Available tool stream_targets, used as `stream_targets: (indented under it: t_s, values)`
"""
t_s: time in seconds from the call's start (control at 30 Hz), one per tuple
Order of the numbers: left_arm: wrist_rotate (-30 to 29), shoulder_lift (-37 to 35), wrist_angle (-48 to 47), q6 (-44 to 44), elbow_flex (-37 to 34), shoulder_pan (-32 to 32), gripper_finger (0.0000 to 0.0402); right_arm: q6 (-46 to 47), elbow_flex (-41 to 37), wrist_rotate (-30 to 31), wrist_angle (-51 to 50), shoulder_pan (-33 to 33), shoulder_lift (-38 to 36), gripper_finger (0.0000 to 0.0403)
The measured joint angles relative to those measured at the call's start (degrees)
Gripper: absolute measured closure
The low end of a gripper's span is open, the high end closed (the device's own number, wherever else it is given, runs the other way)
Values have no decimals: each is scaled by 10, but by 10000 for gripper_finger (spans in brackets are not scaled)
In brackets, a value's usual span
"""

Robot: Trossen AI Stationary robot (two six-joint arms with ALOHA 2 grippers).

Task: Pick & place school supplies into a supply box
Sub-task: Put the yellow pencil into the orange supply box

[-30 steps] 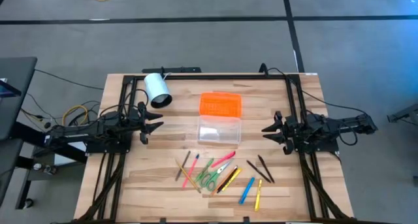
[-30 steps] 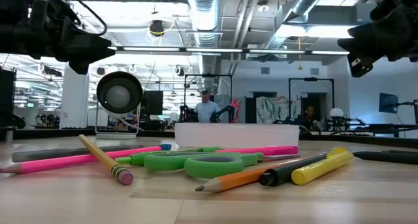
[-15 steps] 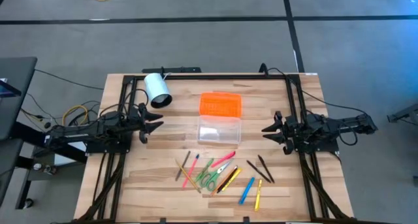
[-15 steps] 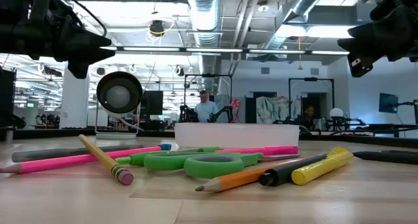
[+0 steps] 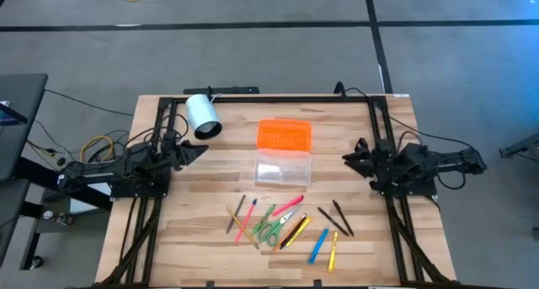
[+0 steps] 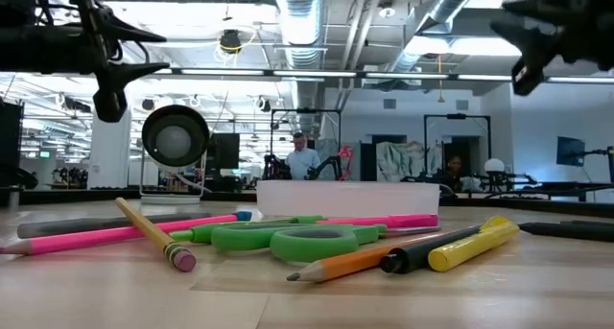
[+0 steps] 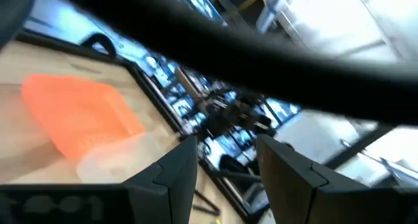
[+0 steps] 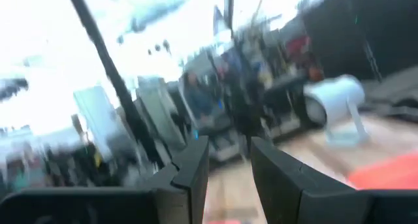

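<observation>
The school supplies (image 5: 282, 223) lie scattered flat on the table's near middle: pink, orange, yellow, blue and dark pens and pencils, and green-handled scissors (image 6: 288, 239). The supply box's clear tray (image 5: 284, 168) stands on the table at its middle. Its orange lid (image 5: 284, 135) lies just beyond it, and also shows in the left wrist view (image 7: 81, 123). My left gripper (image 5: 202, 151) hovers open to the left of the box, its fingers (image 7: 179, 168) apart. My right gripper (image 5: 347, 157) hovers open to the right of it.
A white cylinder (image 5: 203, 116) sits on a stand near the far left corner, just beyond my left gripper. Black frame rails (image 5: 278, 98) run along the table's far edge and both sides. Bare wood lies between each gripper and the box. A person (image 6: 303, 160) stands in the room beyond.
Both grippers have turned about their own long axes, so their fingers are no longer splayed flat as seen from above. In the low view both have risen a little. The box, the lid and the supplies have stayed where they were.
</observation>
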Motion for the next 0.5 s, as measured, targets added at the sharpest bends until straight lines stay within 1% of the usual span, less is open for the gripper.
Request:
stream_targets:
  t_s: [0.1, 0.17, 0.27, 0.37, 0.43, 0.5]
  values:
    - [-43, 0, 0, 0, 1, 0, 253, 4, 0, 22, 70, 0, 0, 294]
    - [-58, 0, -9, 0, 1, 0, 253, 8, 1, 29, 110, 0, 0, 294]
    - [-63, 0, -39, 5, 2, 0, 253, 14, 1, 29, 140, 0, 0, 294]
    - [-84, 0, -59, 28, 2, 0, 253, 14, 1, 49, 151, 0, 0, 294]
    - [-82, 0, -56, 28, 2, 0, 253, 14, 1, 66, 158, 0, 0, 294]
    - [-49, 0, -47, 52, 2, 0, 253, 13, 1, 74, 179, 0, 0, 294]
